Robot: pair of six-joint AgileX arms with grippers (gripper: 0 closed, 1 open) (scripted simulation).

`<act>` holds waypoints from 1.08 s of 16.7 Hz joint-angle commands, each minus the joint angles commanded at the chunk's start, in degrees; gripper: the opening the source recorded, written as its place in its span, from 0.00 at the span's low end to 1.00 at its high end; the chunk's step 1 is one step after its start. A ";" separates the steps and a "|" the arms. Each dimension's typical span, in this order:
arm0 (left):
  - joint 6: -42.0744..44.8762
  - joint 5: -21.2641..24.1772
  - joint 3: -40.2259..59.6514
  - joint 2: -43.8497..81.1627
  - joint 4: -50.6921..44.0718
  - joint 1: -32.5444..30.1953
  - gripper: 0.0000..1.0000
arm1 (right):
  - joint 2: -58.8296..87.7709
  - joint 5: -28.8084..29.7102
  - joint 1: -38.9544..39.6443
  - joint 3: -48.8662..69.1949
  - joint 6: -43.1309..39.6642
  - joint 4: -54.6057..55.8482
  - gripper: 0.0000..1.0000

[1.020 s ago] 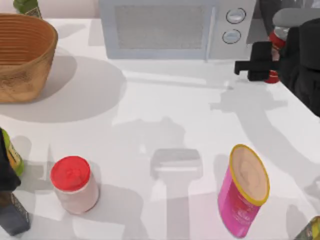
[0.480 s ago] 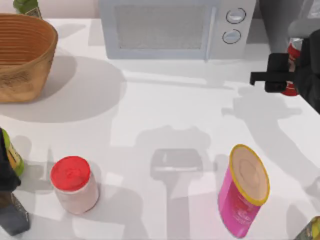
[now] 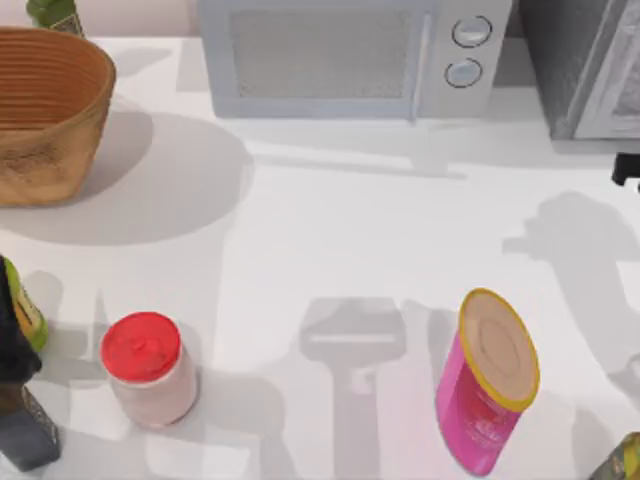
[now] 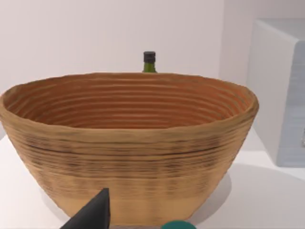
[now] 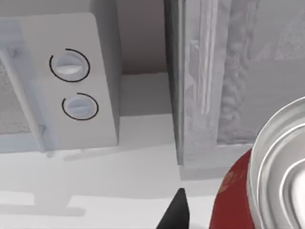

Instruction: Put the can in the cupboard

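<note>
The can (image 5: pixel 267 186), red with a silver top, looms close in the right wrist view, and my right gripper (image 5: pixel 228 210) is shut on it. One dark finger (image 5: pixel 176 214) shows beside the can. The cupboard (image 5: pixel 214 81) stands just behind it, with its speckled side and framed door panel facing the camera. In the top view the cupboard (image 3: pixel 580 70) sits at the back right corner. A black part of my right arm (image 3: pixel 628 168) pokes in at the right edge in front of it. My left arm (image 3: pixel 12 350) is parked at the front left.
A microwave (image 3: pixel 340 60) stands at the back centre, left of the cupboard. A wicker basket (image 3: pixel 45 110) is at the back left with a green bottle (image 3: pixel 55 12) behind it. A red-lidded jar (image 3: pixel 148 370) and a pink canister (image 3: pixel 488 385) stand near the front.
My right arm has carried the can to the right, from beside the microwave to past the top view's right edge, in front of the cupboard. The left arm has not moved.
</note>
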 joint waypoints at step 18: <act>0.00 0.00 0.00 0.00 0.00 0.00 1.00 | -58.38 -17.40 -16.73 -34.21 -9.81 -3.84 0.00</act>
